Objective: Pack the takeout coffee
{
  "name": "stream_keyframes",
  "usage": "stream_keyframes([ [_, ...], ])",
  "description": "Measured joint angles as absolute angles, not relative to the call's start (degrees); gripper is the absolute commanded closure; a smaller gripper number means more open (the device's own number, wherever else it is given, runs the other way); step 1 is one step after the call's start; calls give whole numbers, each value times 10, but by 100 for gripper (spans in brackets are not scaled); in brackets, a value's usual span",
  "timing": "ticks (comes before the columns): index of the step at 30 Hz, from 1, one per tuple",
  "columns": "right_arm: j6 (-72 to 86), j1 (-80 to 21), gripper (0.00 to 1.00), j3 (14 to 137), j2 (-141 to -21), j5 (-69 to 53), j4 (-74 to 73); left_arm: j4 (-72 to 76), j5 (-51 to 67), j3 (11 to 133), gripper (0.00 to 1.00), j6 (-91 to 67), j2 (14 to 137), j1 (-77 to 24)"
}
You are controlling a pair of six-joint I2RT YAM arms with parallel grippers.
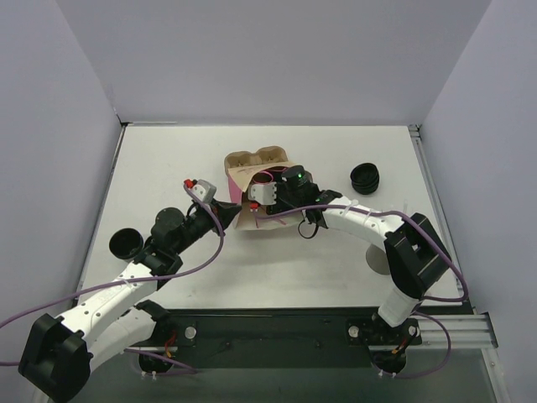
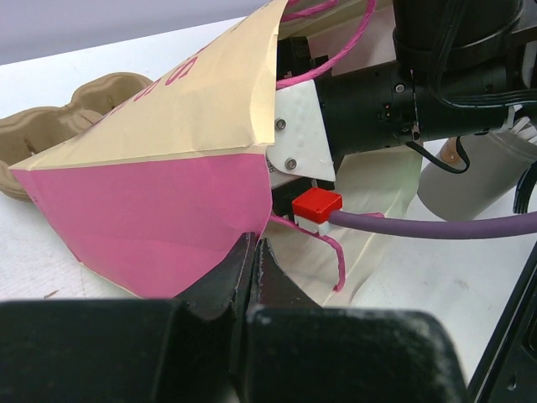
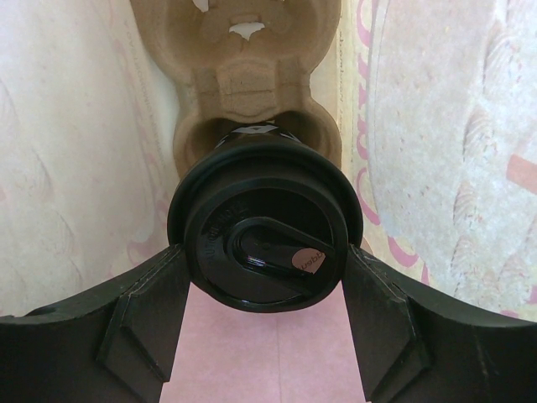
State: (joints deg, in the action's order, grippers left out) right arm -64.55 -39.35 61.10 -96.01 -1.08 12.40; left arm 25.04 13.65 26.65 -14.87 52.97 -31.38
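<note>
White tabletop [image 1: 168,159], boxed in by pale grey walls. Lying on its side at centre: pink-and-tan paper bag [image 1: 245,180], mouth on the near side, with brown pulp tray [image 1: 256,157] showing beyond its far end.

Reaching into that mouth from the right: right gripper [image 3: 263,290], jaws partway apart and clamped on black lidded coffee cup [image 3: 264,222], one finger pressed to each side of the lid. Cup inside the bag, paper walls on both sides, at the near well of the tray. Seated in the well or only above it: cannot tell.

Coming in from the left: left gripper [image 2: 254,252], jaws fully together, pinching the lower edge of the bag's pink side at the mouth.

Well apart on the left, just beside the left arm: second black cup [image 1: 126,243], upright on the table; lid on or off, cannot tell.

Far right: stack of black lids [image 1: 366,177], apart from the bag.

Nearer on the right: grey cylinder [image 1: 377,260], partly hidden behind the right arm.
</note>
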Motion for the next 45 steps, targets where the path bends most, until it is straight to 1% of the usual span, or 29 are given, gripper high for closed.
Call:
stream_keyframes([
  [9, -629, -393, 32, 631, -960, -15, 90, 251, 137, 267, 100, -156, 530, -314],
  [21, -604, -390, 32, 650, -960, -15, 54, 251, 137, 267, 100, -159, 529, -314],
  [26, -598, -390, 36, 656, -961, -13, 44, 251, 137, 267, 100, -160, 528, -314],
  [30, -589, -390, 36, 668, -970, -7, 40, 250, 136, 267, 100, -163, 528, -314],
  [34, -575, -390, 36, 673, -982, 0, 48, 250, 131, 267, 100, -171, 525, -314],
  [45, -555, -391, 34, 670, -1000, 13, 93, 251, 119, 262, 100, -195, 522, -313],
])
